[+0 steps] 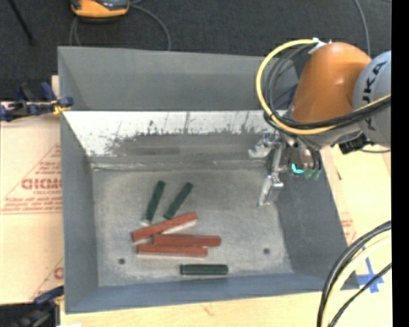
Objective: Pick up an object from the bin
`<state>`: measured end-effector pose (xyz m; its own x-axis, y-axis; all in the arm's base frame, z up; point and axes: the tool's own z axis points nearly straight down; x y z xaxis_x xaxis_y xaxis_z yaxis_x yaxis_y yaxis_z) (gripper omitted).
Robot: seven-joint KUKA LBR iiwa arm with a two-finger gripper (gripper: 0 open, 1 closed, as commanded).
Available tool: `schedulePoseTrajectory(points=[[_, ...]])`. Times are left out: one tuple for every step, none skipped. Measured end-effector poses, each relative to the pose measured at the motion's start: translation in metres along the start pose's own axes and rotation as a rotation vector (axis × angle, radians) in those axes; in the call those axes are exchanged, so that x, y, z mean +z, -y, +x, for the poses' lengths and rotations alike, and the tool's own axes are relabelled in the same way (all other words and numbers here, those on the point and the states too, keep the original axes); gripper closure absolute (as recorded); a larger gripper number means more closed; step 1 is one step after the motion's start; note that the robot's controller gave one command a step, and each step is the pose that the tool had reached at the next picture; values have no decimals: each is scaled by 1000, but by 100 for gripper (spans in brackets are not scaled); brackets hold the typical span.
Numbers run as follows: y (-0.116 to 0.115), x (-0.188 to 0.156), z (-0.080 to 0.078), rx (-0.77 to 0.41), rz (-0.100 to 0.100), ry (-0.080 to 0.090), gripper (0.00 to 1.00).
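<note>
So right now the gripper (pixel 266 197) hangs over bare floor at the right-centre of the frame, close to the right slope of the bin (pixel 191 125). Honestly I can't tell from here whether it's spread or closed, and I see nothing pinched in it.

Everything worth grabbing lies off to its left and a bit lower. Three red-brown sticks (pixel 187 240) are bunched and touching, long axes roughly left-right, the top one tilted up at its right end. Just above them two dark green sticks (pixel 178 200) lean side by side, upper right to lower left. A lone green stick (pixel 204 270) sits near the lower wall, so there's less room there.

My guess is that the right end of the red bunch is the closest reach, with open floor between.
</note>
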<state>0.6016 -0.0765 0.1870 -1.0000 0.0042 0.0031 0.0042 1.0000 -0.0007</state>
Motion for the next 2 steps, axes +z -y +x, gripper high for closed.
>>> schedulePoseTrajectory(points=[[0,-5,-2,-1,1,7,0],[-33,40,18,34,1,14,0]])
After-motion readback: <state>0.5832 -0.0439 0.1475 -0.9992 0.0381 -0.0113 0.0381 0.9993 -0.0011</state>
